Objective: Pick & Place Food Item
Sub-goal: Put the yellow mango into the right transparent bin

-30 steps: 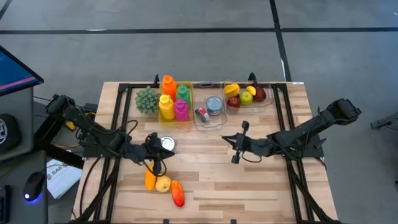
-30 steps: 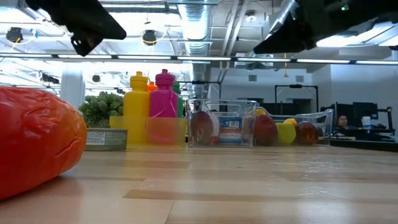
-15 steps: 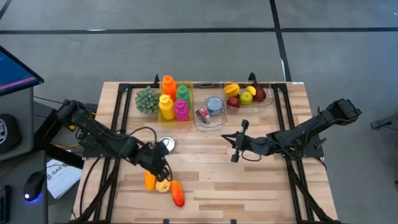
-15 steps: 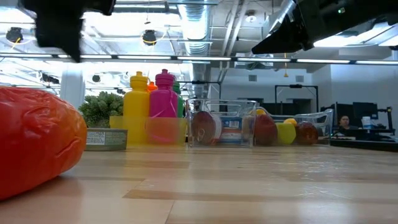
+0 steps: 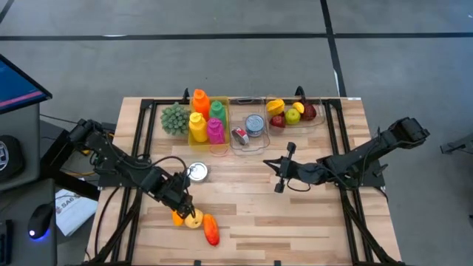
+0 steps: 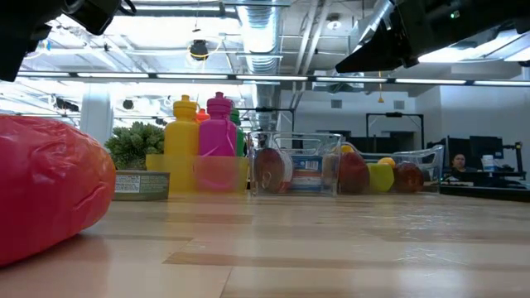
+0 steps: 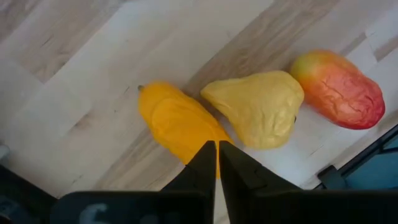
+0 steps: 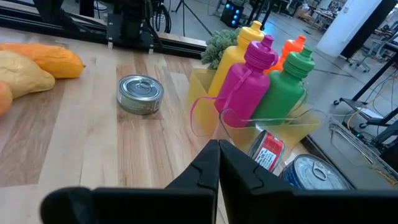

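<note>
Three food items lie side by side near the table's front left: an orange one (image 5: pixel 177 216) (image 7: pixel 177 124), a yellow pear-shaped one (image 5: pixel 194 219) (image 7: pixel 255 109) and a red-orange mango (image 5: pixel 211 230) (image 7: pixel 339 87), which fills the left of the low view (image 6: pixel 50 186). My left gripper (image 5: pixel 182 206) (image 7: pixel 216 148) is shut, points down and hangs above the orange item's end nearest the pear, clear of the table. My right gripper (image 5: pixel 275 170) (image 8: pixel 217 149) waits shut above the table's middle, pointing left across the table.
A tin can (image 5: pixel 197 172) (image 8: pixel 140 93) stands just beyond the left gripper. Along the far edge are a green bunch (image 5: pixel 174 118), a yellow bin of bottles (image 5: pixel 207 123), a clear bin with cans (image 5: pixel 248 130) and a clear bin of fruit (image 5: pixel 295 113).
My left gripper has moved from beside the tin can toward the table's near edge, over the orange item. It has tipped from a slant to pointing down and rolled about its own line. It stays shut. The food items lie where they were.
</note>
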